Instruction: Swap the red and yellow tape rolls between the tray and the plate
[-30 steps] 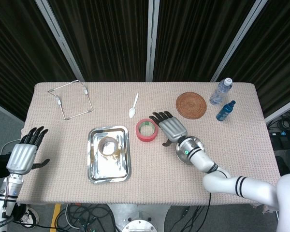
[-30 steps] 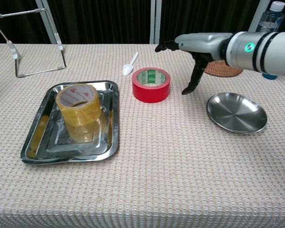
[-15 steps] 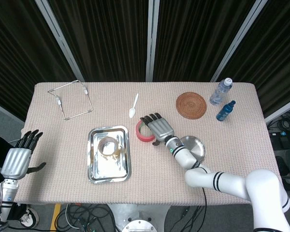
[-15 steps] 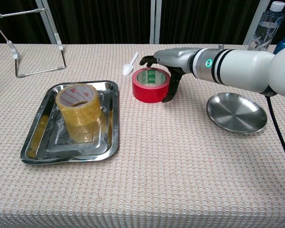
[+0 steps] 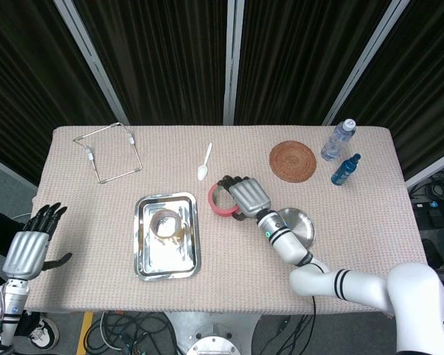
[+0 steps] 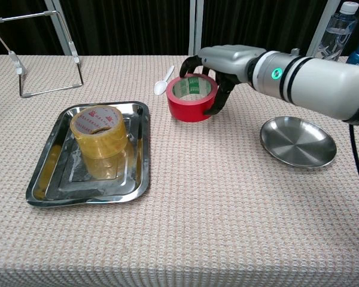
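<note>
Chest view: right hand (image 6: pixel 222 61) grips tilted red tape roll (image 6: pixel 192 98) between tray (image 6: pixel 140 149) and plate (image 6: pixel 298 141).

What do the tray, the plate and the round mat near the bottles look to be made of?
Tray: likely polished steel; it mirrors the yellow tape roll standing in it.
Plate: the same bright metal look, with a smooth glossy bowl.
Round mat: probably woven rattan or similar fibre; brown, matte, with concentric rings.
</note>
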